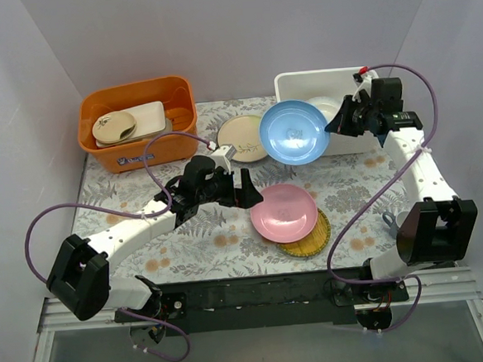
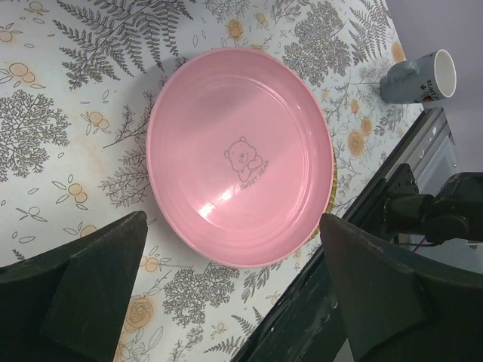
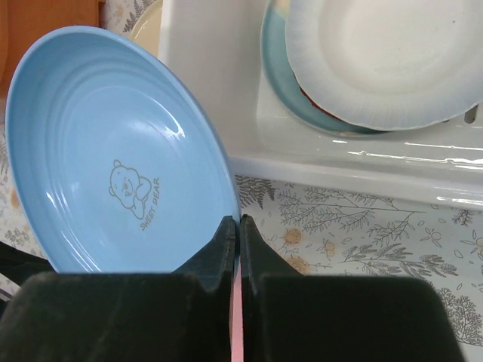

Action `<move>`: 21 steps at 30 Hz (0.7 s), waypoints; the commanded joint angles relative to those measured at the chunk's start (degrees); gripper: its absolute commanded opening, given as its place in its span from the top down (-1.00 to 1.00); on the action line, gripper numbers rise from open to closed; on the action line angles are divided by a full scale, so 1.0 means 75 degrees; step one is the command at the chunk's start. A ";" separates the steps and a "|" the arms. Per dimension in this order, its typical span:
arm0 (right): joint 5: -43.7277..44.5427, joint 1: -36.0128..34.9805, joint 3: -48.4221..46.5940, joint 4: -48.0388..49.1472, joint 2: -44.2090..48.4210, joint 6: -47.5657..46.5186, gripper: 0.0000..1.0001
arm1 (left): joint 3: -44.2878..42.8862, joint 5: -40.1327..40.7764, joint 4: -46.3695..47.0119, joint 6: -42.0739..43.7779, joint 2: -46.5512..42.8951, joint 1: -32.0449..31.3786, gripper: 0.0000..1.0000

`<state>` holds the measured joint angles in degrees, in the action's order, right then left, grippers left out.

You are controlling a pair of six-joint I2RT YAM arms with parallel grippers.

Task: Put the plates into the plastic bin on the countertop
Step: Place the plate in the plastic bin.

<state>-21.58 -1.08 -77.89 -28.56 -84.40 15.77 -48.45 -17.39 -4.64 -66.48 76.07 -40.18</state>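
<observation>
Partly done. In plastic bin (image 1: 301, 79), far right: stacked plates (image 3: 385, 60). Clamped in right gripper (image 3: 238, 226): blue plate (image 1: 294, 132), tilted beside bin's left rim. Under open left gripper (image 1: 246, 187): pink plate (image 1: 283, 212) on yellow plate (image 1: 312, 244). Also waiting on bench (image 1: 204, 233): cream plate (image 1: 240, 138).

Countertop (image 1: 204, 237): bin (image 1: 291, 88), orange tub (image 1: 132, 155), plates (image 1: 242, 139), mug (image 2: 419, 77)

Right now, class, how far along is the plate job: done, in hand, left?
Done: a stack of plates lies in the white bin. In hand: the right gripper pinches the blue plate by its rim beside the bin. Remaining: the pink plate under the open left gripper, the yellow plate beneath it, and the cream sprig plate on the countertop.
</observation>
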 commanded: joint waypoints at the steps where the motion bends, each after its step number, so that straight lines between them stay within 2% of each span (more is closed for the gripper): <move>1: -0.0368 0.0343 -0.0653 0.0304 -0.0172 0.0241 0.97 | 0.0085 -0.0142 0.0104 0.0040 -0.0089 0.0026 -0.96; 12: -0.0719 0.0706 -0.1298 0.0350 -0.0746 0.0370 0.97 | 0.0049 -0.0295 0.0057 0.0016 0.0204 0.0026 -0.96; 21: -0.0779 0.1351 -0.1931 0.0398 -0.1238 0.0405 0.97 | -0.0009 -0.0342 0.0068 -0.0136 0.0333 0.0014 -0.96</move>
<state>-26.04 7.29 -87.83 -28.29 -92.77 17.91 -48.25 -19.31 -4.64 -67.31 78.46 -40.18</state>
